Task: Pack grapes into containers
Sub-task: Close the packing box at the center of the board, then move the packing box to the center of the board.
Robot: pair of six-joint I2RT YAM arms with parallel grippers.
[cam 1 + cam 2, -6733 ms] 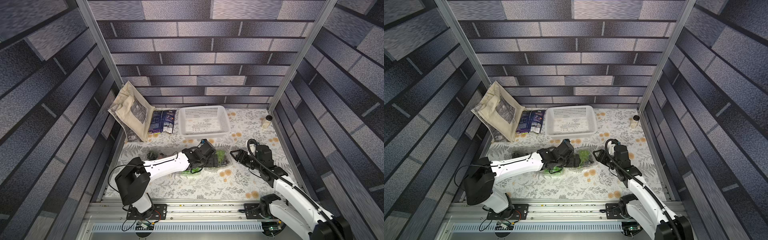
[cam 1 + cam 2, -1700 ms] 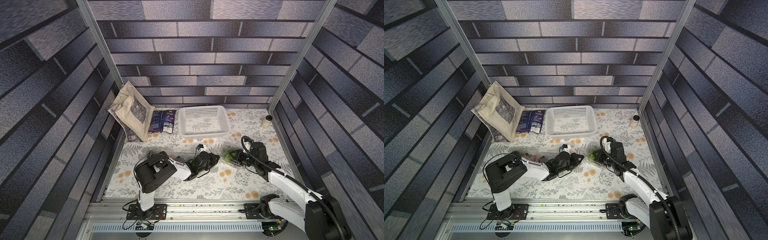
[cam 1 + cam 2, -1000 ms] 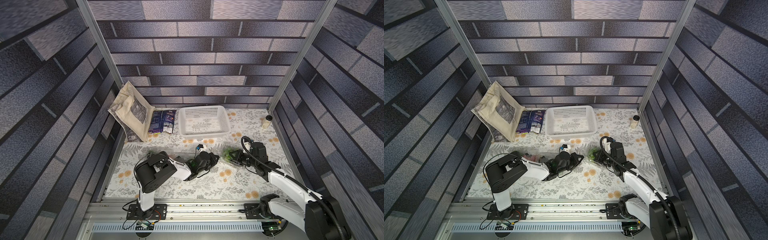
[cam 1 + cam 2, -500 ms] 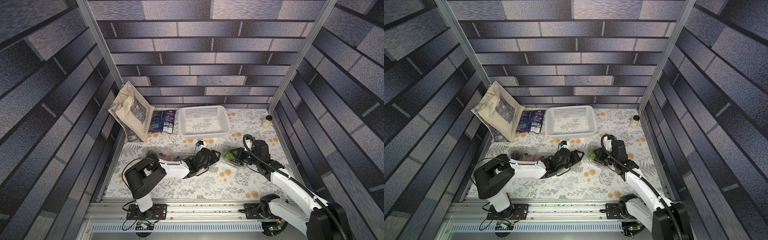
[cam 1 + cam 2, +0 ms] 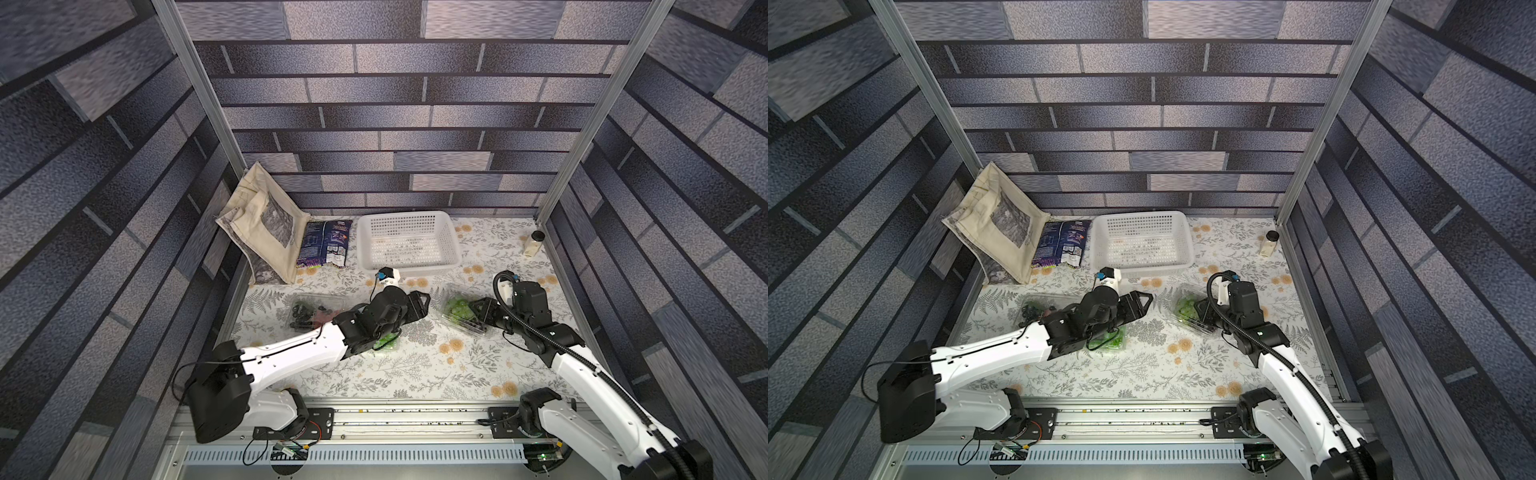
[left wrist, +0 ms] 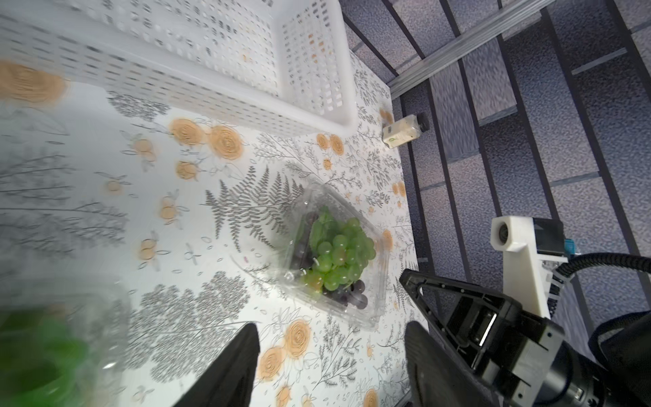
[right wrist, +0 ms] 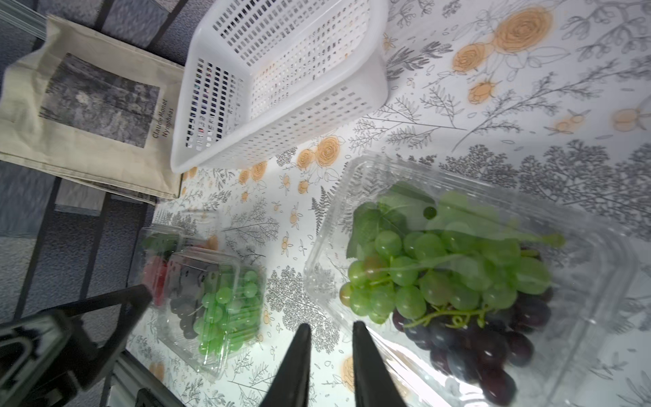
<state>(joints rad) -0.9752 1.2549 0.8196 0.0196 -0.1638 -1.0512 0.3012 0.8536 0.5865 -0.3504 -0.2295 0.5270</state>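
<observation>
Clear plastic container (image 5: 449, 321), right of centre in both top views, lies released on the desk (image 5: 415, 374), grapes (image 7: 440, 267) inside; left tool (image 6: 331, 331) has spread wide, right tool (image 7: 329, 326) slightly, both empty. Packing looks not yet begun.

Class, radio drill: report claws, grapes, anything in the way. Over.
Left claw open, empty. Right claw barely open, empty, beside a container of green and dark grapes. White basket well clear.

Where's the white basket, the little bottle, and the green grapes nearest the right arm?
white basket (image 5: 409, 245): in a top view, on its bare floor.
little bottle (image 5: 533, 245): in a top view, on its pale body.
green grapes (image 7: 440, 271): in the right wrist view, on the middle of the bunch.
</observation>
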